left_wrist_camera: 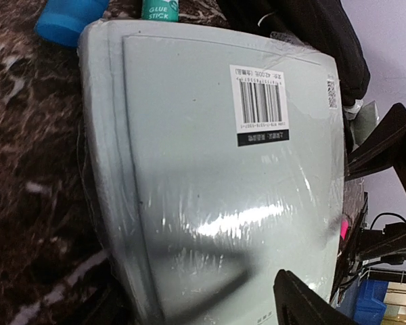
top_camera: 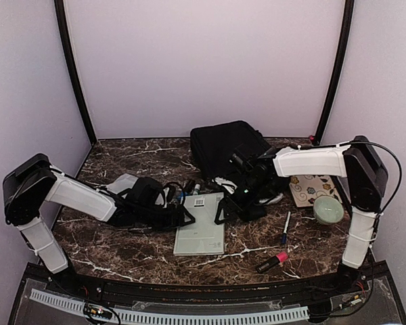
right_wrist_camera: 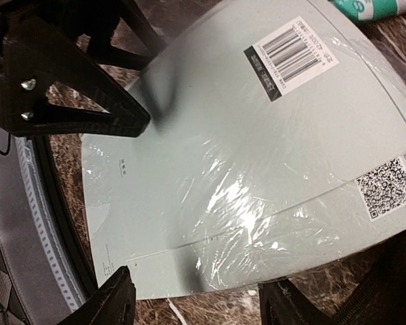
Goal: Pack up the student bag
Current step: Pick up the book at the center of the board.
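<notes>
We see both arms bent low over the table [top_camera: 122, 250], reaching inward from opposite sides. The left arm [top_camera: 81, 196] rises from its base to an elbow near the left wall. Its forearm then slopes down to the right and brings the left gripper [top_camera: 184, 217] to the left edge of a pale green, shrink-wrapped book [top_camera: 201, 230]. Its fingers [left_wrist_camera: 304, 301] stand apart. One hangs over the cover and throws a shadow on the wrap, and the other sits off the book's side. We cannot tell whether either touches it.

The right arm [top_camera: 311, 162] stands up from its base and folds at a high elbow by the right wall. Its forearm runs left and downward, which sets the right gripper [top_camera: 235, 210] at the book's far right corner. Its fingers [right_wrist_camera: 115, 301] are spread too, with a stretch of the book's edge between them.

The two grippers face each other across the book without meeting. The backpack [top_camera: 223, 145] lies at the back of the table, just behind the right gripper.
</notes>
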You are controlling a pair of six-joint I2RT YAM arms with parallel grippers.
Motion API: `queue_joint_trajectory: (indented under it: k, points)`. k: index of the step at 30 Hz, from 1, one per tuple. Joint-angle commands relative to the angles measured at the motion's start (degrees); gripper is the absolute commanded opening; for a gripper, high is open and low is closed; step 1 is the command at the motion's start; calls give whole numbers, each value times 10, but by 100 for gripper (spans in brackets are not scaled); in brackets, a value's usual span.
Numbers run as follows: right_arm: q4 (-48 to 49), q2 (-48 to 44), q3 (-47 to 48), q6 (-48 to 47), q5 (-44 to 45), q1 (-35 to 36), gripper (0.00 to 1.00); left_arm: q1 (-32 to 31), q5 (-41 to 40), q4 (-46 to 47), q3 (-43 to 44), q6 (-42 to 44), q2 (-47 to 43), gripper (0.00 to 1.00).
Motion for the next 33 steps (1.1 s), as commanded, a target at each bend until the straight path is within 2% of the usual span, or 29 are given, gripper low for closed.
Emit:
queue_joint_trajectory:
  k: [1,9,17,21,24,28,33]
  points:
    - [48,-13,-29,3,1,-9,63,-14,35,46,62,27,56,76]
    - [48,15,-68,44,-27,-58,66,-14,49,32,87,25,110,75]
    - [74,46,-81,90,-44,-68,69,-14,38,5,83,24,109,75]
    - [75,30,-86,101,-17,-69,70,-14,27,-54,89,22,102,81]
    - [80,28,-95,95,-13,-69,70,-10,46,-37,74,10,108,83]
    - [82,56,-93,88,-11,-70,66,4,99,-3,55,-25,124,83]
    - [80,93,-82,74,-11,-70,58,17,111,25,27,-44,117,85]
